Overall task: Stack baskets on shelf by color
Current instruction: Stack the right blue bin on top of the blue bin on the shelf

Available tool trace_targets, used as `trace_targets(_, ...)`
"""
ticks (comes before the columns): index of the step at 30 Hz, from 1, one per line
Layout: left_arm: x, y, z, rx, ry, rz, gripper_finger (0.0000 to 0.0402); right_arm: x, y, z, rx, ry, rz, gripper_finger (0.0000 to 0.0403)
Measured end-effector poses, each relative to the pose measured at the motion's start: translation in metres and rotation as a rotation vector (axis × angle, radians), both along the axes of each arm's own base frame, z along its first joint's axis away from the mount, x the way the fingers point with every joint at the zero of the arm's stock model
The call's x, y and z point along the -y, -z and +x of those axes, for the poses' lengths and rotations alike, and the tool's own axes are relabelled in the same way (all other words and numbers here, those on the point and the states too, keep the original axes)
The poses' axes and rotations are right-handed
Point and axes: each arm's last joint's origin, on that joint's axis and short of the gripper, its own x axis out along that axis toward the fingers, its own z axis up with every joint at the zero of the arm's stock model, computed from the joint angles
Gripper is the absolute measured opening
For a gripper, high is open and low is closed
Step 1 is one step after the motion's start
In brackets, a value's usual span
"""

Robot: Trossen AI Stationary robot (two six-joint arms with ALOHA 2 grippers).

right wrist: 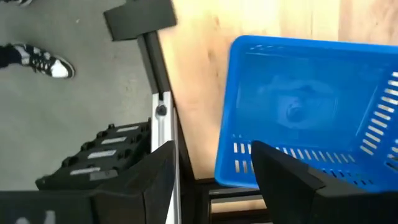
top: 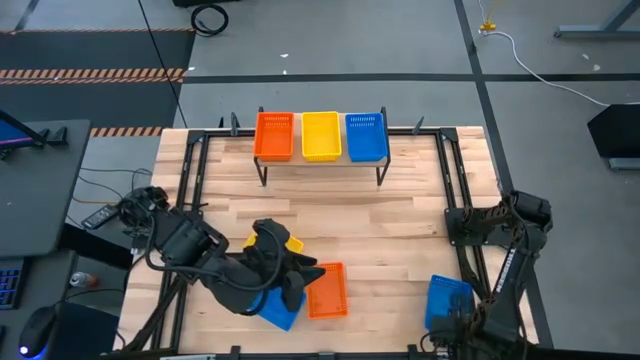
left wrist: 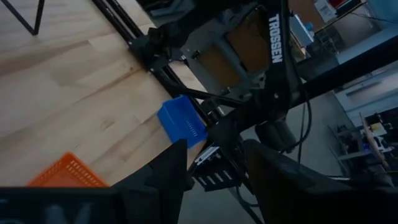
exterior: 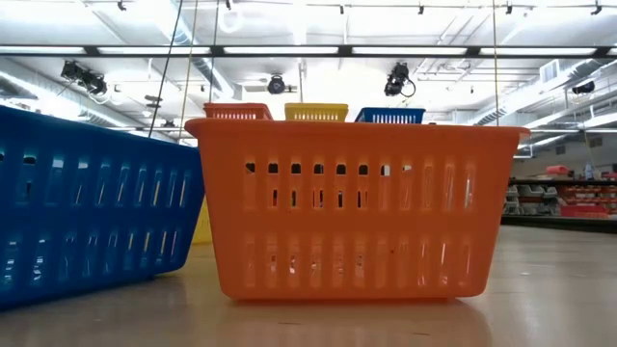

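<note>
On the shelf (top: pixel 342 161) at the table's far side stand an orange (top: pixel 274 135), a yellow (top: pixel 320 135) and a blue basket (top: pixel 366 136), side by side. Near the front edge an orange basket (top: pixel 327 290), a blue one (top: pixel 276 308) and a yellow one (top: pixel 287 242) rest on the table. My left gripper (top: pixel 291 277) hovers open over these, holding nothing (left wrist: pixel 214 149). Another blue basket (right wrist: pixel 311 99) sits at the front right. My right gripper (right wrist: pixel 212 149) is open just above that basket's near short wall (right wrist: pixel 245 163), one finger outside and one over the inside.
Black frame rails (top: pixel 195 190) run along the table's left, far and right sides, one close beside the front-right blue basket (right wrist: pixel 163 112). A person's shoe (right wrist: pixel 46 62) shows on the floor beyond the table edge. Bare wood lies between the shelf and the front baskets.
</note>
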Motion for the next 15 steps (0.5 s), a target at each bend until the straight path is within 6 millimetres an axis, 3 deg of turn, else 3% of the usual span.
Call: trace_targets(15,0.005,0.001,-0.003,-0.008,0.035,0.046,0.0172,0.014,0.015,-0.009,-0.039,0.059,0.134,0.0215)
